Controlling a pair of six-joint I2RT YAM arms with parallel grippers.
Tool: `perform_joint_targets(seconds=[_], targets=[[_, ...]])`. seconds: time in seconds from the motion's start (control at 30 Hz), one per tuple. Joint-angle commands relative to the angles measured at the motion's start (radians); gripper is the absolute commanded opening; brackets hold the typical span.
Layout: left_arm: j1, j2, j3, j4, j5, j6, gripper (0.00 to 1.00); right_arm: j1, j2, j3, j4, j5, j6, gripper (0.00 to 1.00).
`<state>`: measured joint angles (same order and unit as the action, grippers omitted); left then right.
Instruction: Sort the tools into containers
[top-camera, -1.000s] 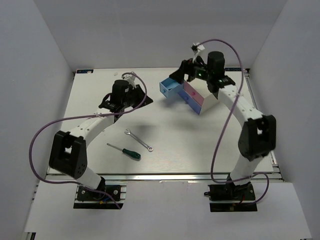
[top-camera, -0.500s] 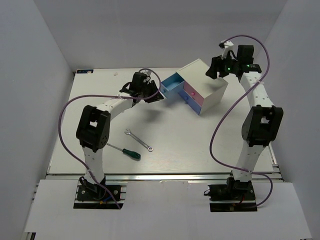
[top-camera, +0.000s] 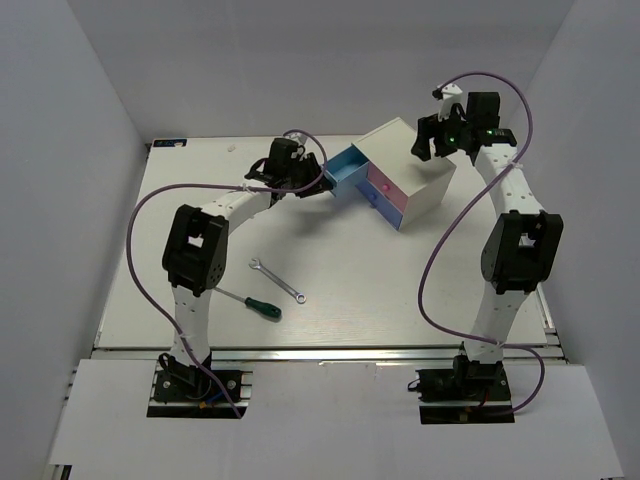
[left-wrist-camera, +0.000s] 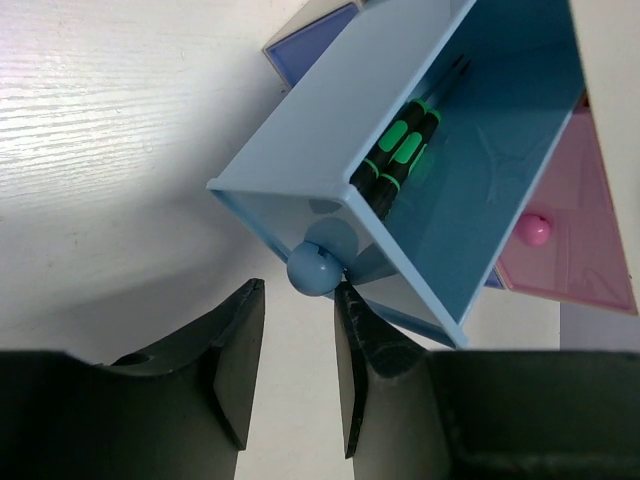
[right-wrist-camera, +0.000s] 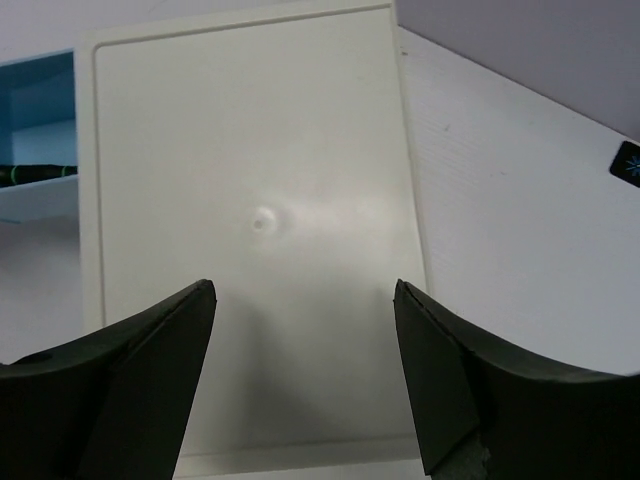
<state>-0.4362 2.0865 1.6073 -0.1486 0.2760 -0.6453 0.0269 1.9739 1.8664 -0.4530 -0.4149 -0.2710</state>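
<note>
The white cabinet (top-camera: 418, 172) stands at the back, its blue drawer (top-camera: 349, 168) pulled out to the left. Two thin dark mini screwdrivers (left-wrist-camera: 400, 150) with green bands lie in the blue drawer (left-wrist-camera: 500, 130). My left gripper (top-camera: 318, 187) is open, its fingertips (left-wrist-camera: 352, 300) right at the drawer's blue knob (left-wrist-camera: 314, 268), not closed on it. The pink drawer (top-camera: 385, 190) and its knob (left-wrist-camera: 533, 230) sit beside it. My right gripper (top-camera: 432, 140) is wide open and empty over the cabinet's white top (right-wrist-camera: 250, 230). The silver wrench (top-camera: 277, 279) and the green-handled screwdriver (top-camera: 250, 302) lie on the table in front.
The white table's right edge and a black marker (right-wrist-camera: 628, 160) show beyond the cabinet. Purple cables loop off both arms. Grey walls enclose the table on three sides.
My left gripper has moved from just left of the blue drawer to its knob. My right gripper has moved from over the blue drawer to above the cabinet's top.
</note>
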Motion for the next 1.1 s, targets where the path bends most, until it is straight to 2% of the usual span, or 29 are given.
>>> perform_joint_targets(seconds=[0.0, 0.17, 0.37, 0.5, 0.6, 0.8, 1.07], targets=[[-0.006, 0.003, 0.042, 0.021, 0.025, 0.009, 0.44, -0.016, 0.019, 0.023, 0.073, 0.057, 0.049, 0.78], [-0.006, 0.018, 0.057, 0.027, 0.035, 0.010, 0.45, -0.064, 0.103, 0.091, 0.057, -0.005, 0.050, 0.83], [-0.006, 0.046, 0.078, 0.053, 0.058, 0.004, 0.45, -0.088, 0.163, 0.080, 0.054, -0.068, 0.069, 0.80], [-0.007, 0.064, 0.100, 0.079, 0.087, 0.006, 0.45, -0.111, 0.190, 0.070, 0.043, -0.172, 0.084, 0.70], [-0.015, 0.092, 0.129, 0.098, 0.110, 0.010, 0.45, -0.122, 0.198, 0.057, 0.019, -0.274, 0.084, 0.54], [-0.032, 0.191, 0.248, 0.112, 0.163, 0.012, 0.45, -0.122, 0.204, 0.021, -0.012, -0.404, 0.096, 0.34], [-0.053, 0.340, 0.433, 0.141, 0.184, -0.036, 0.48, -0.120, 0.206, 0.008, -0.042, -0.391, 0.087, 0.31]])
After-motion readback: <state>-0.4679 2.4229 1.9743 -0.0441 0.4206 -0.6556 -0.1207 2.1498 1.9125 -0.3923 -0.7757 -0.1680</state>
